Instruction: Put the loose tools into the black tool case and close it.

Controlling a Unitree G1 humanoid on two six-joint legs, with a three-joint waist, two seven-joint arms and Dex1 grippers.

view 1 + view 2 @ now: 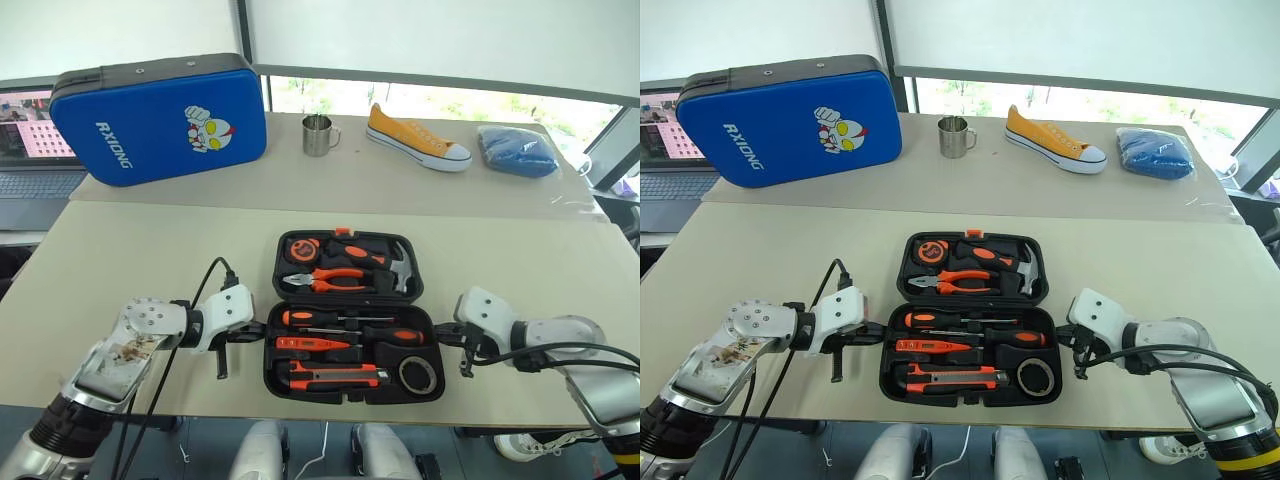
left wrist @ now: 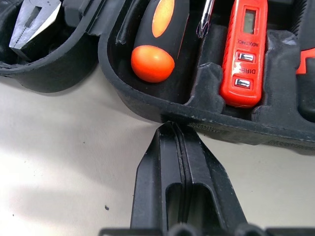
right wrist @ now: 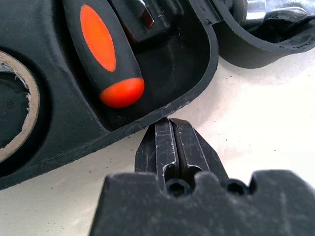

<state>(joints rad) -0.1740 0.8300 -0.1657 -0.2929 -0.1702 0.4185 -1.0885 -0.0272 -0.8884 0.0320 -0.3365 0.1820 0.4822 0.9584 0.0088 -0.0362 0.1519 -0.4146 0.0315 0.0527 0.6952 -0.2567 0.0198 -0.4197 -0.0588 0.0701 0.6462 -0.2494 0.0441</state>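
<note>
The black tool case lies open on the table in front of me. In its near half sit two screwdrivers, a slim orange tool, a utility knife and a dark tape roll. The far half holds pliers, a tape measure and a hammer. My left gripper is shut and empty, its tips at the near half's left wall. My right gripper is shut and empty, its tips at the right wall beside a screwdriver handle.
On the raised table behind stand a blue padded case, a metal cup, a yellow shoe and a blue bundle. A laptop sits far left. The table's front edge runs just below the case.
</note>
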